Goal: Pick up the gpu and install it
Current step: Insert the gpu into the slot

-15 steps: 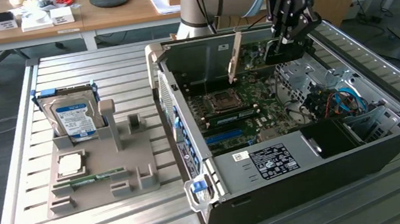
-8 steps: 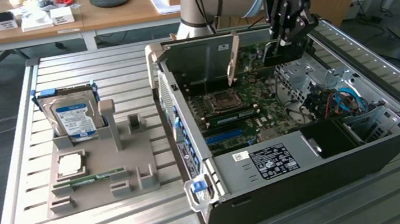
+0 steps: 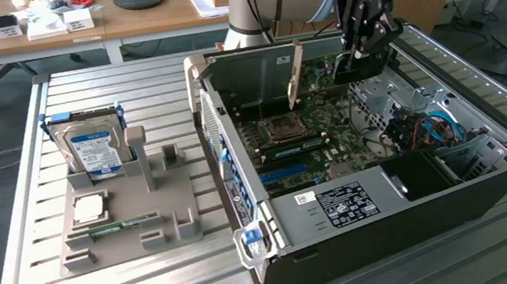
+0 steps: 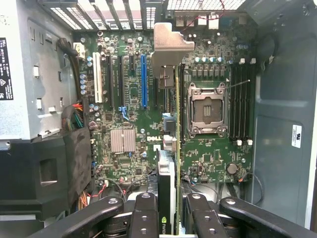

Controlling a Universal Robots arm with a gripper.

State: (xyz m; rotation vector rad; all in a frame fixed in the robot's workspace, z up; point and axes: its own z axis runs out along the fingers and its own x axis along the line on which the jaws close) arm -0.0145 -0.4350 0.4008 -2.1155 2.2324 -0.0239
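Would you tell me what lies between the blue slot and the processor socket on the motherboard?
The gpu stands there edge-on, held in the gripper, as the wrist view shows.

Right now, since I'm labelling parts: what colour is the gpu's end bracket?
The gpu's end bracket is silver, plain metal; the wrist view shows it best.

A silver hard drive with a blue-white label (image 3: 91,147) stands upright in a grey plastic fixture (image 3: 131,199) on the slatted metal worktop (image 3: 113,86) — a narrow green RAM stick (image 3: 115,228) lies flat in that fixture, beside an open black computer case (image 3: 489,194).
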